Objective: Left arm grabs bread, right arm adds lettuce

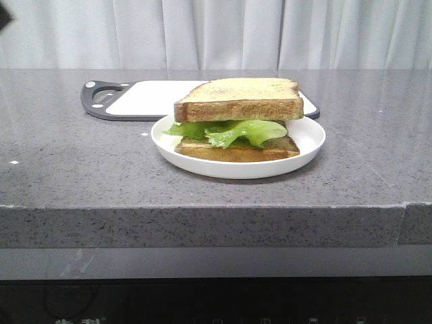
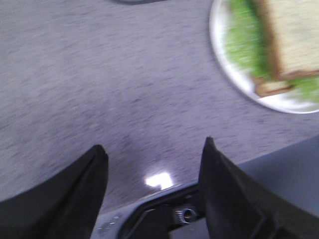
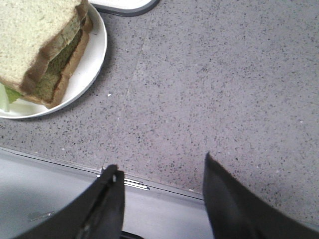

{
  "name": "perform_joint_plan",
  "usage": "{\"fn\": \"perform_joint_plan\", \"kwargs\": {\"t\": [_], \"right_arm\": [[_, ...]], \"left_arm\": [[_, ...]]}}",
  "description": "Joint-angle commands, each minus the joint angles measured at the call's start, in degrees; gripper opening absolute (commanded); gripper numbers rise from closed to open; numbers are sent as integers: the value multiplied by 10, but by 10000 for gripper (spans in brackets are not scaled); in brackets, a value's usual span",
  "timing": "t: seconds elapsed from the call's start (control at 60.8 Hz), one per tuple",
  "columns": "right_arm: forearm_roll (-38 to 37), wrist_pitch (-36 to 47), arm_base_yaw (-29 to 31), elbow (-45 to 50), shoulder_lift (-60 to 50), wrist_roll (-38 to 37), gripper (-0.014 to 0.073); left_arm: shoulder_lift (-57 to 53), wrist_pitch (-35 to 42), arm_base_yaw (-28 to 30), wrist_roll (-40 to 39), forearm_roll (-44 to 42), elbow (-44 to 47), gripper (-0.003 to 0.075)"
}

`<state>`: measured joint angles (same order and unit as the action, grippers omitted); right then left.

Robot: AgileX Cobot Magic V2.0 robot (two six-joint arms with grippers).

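Note:
The bread (image 1: 237, 99) lies as the top slice of a stack on a white plate (image 1: 307, 142). Under it the ruffled green lettuce (image 1: 233, 130) spreads over a thinner bottom slice (image 1: 236, 152). Only the tip of my left gripper shows in the top left corner of the front view. In the left wrist view my left gripper (image 2: 155, 147) is open and empty over bare counter near the front edge, apart from the plate (image 2: 218, 40), the bread (image 2: 294, 35) and the lettuce (image 2: 241, 42). My right gripper (image 3: 160, 164) is also open and empty at the counter's edge, away from the plate (image 3: 92, 55) and bread (image 3: 35, 35).
A white cutting board (image 1: 145, 98) with a dark rim and handle lies behind the plate; its corner (image 3: 124, 5) shows in the right wrist view. The grey speckled counter (image 1: 74, 162) ends in a front edge below both grippers. Curtains hang at the back.

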<state>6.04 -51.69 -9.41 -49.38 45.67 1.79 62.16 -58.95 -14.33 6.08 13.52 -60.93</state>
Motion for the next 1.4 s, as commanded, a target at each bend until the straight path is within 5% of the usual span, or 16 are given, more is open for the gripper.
{"fn": "perform_joint_plan", "kwargs": {"t": [0.0, 0.164, 0.411, 0.756, 0.855, 1.381], "right_arm": [[5, 30, 1, -15, -1, -1, 419], [5, 27, 1, -15, -1, -1, 419], [5, 27, 1, -15, -1, -1, 398], [5, 27, 1, -14, -1, 0, -41], [6, 27, 1, -12, -1, 0, -122], [6, -12, 1, -1, -1, 0, -118]], "left_arm": [[-52, 41, 0, -58, -61, 18, 407], [-125, 65, 0, -107, -135, 88, 407], [-212, 147, 0, -107, -135, 175, 369], [-233, 187, 0, -107, -135, 205, 1], [-233, 197, 0, -107, -135, 205, -20], [-233, 197, 0, -107, -126, 205, -20]]}}
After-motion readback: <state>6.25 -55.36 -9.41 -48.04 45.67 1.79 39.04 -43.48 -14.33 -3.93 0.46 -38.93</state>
